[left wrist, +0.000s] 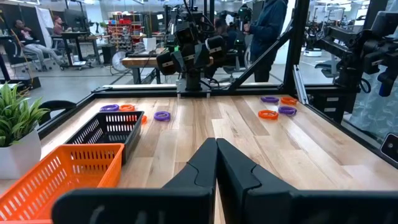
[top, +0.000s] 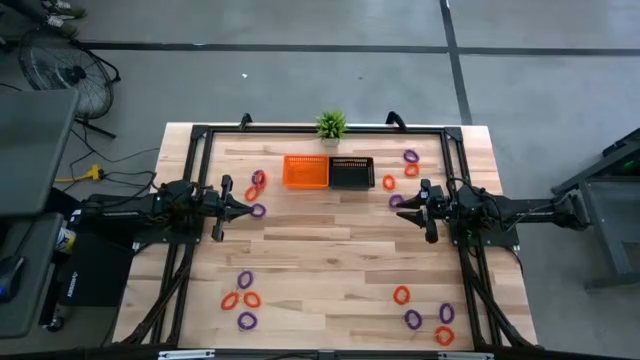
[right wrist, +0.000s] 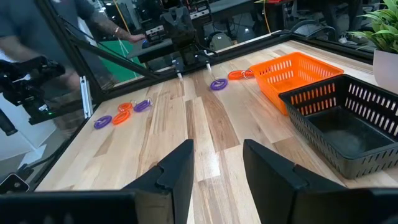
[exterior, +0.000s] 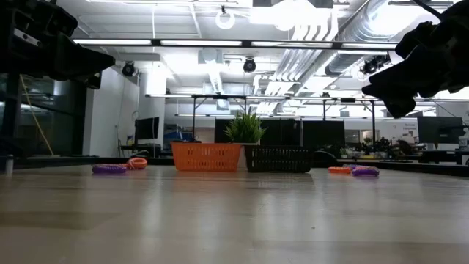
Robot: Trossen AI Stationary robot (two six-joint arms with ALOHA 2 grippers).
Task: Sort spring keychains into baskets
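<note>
While both arms hang above the worktop (top: 330,260) with nothing in their grip, the spring keychains lie scattered in small groups along its edges. Over by the left edge, the left gripper (top: 247,208) points inward with its fingers (left wrist: 205,163) pressed together, holding nothing. Just beside its tip sit a few coils, a purple keychain (top: 258,210) nearest, with orange and purple ones just beyond it toward the far edge. Near the near left corner lies another cluster (top: 241,297) of purple and orange loops.

At the middle of the far edge the orange basket (top: 305,171) stands touching the black basket (top: 351,172) on its right, and the black one looks empty from the right wrist view. A small potted plant (top: 331,127) stands just behind them.

Further right, more coils (top: 409,165) lie near the far right corner, with one purple keychain beside the right gripper (top: 406,206). That gripper faces inward from the right edge, its fingers (right wrist: 176,169) spread apart around nothing. A last group (top: 425,317) rests by the near right corner.
</note>
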